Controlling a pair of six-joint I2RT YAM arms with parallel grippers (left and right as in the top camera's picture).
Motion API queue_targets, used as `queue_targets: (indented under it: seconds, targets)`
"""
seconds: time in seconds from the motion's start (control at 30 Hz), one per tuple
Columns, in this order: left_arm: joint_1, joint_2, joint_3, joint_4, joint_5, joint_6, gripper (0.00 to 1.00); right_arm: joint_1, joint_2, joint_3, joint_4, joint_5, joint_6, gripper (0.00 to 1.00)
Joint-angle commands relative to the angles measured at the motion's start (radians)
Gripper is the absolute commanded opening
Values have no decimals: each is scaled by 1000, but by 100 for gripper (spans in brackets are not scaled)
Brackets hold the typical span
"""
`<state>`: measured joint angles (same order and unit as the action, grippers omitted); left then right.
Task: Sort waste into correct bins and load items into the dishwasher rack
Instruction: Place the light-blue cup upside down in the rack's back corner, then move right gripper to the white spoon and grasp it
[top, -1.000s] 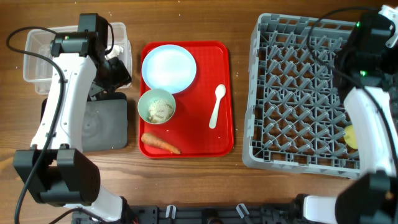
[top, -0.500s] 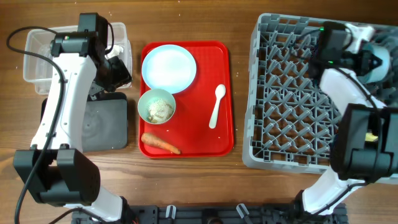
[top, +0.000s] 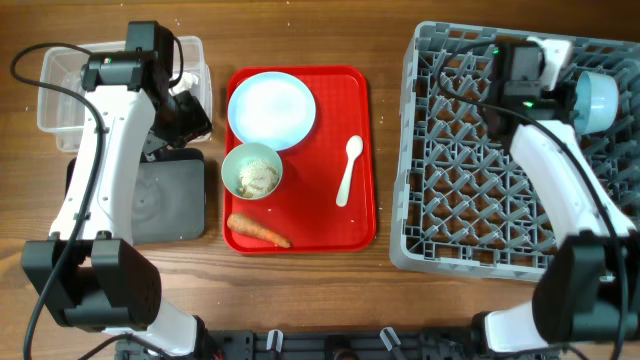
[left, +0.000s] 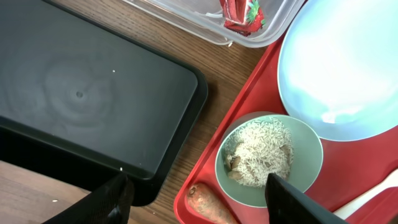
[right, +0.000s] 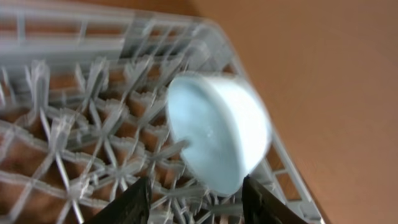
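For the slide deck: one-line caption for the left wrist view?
Left fingers open over black tray and green bowl of rice; wrapper in clear tub.

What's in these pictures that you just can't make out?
Overhead view: the left arm covers part of the clear tub, hiding its contents.
Left wrist view: the top edge cuts off the wrapper, the bottom edge the carrot.
Right wrist view: blur; whether the right gripper grips the blue bowl, or it rests in the rack, is unclear.

Left arm (top: 100, 160) reaches to the far left. Left gripper (left: 198, 205) points down, fingers wide apart. Right arm (top: 560, 190) stretches far right. Right gripper (right: 196, 202) fingers part-spread, grip unclear.
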<state>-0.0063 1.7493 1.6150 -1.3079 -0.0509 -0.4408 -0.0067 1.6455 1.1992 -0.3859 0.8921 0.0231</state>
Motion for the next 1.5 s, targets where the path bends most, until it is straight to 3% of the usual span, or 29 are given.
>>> queue_targets:
  seconds: [0.0,0.1,0.27,0.4,0.43,0.5,0.67,0.73,0.83,0.97,1.07,1.2,1.47]
  targets:
    - [3,9,5,-6,9,-17,69,-77,-75,3,95,-121,27,48]
    - [3,9,5,-6,9,-17,69,-157,-64,3,124,-308,36,48]
    - [3,9,5,-6,9,-17,70,-312,-26,3,142,-425,145,39]
    - [3,9,5,-6,9,-17,70,-383,38,3,113,-473,272,39]
    - [3,9,5,-6,9,-17,70,-386,46,3,113,-550,253,39]
    - [3,9,5,-6,9,-17,70,-386,46,3,97,-976,-32,34]
    - [3,9,5,-6,10,-17,70,-386,-50,3,45,-979,5,35]
    - [3,9,5,-6,10,-17,70,-386,-102,3,48,-925,6,45]
    - [3,9,5,-6,10,-17,70,-386,-127,3,24,-926,6,46]
    - [2,9,5,-6,16,-17,71,-383,-127,3,-78,-1102,8,46]
    - [2,9,5,-6,16,-17,80,-378,-127,3,-171,-1173,33,53]
    - [2,9,5,-6,16,-16,85,-277,-127,3,-239,-1231,4,60]
    - [2,9,5,-6,16,-16,91,142,-128,3,-309,-1218,7,63]
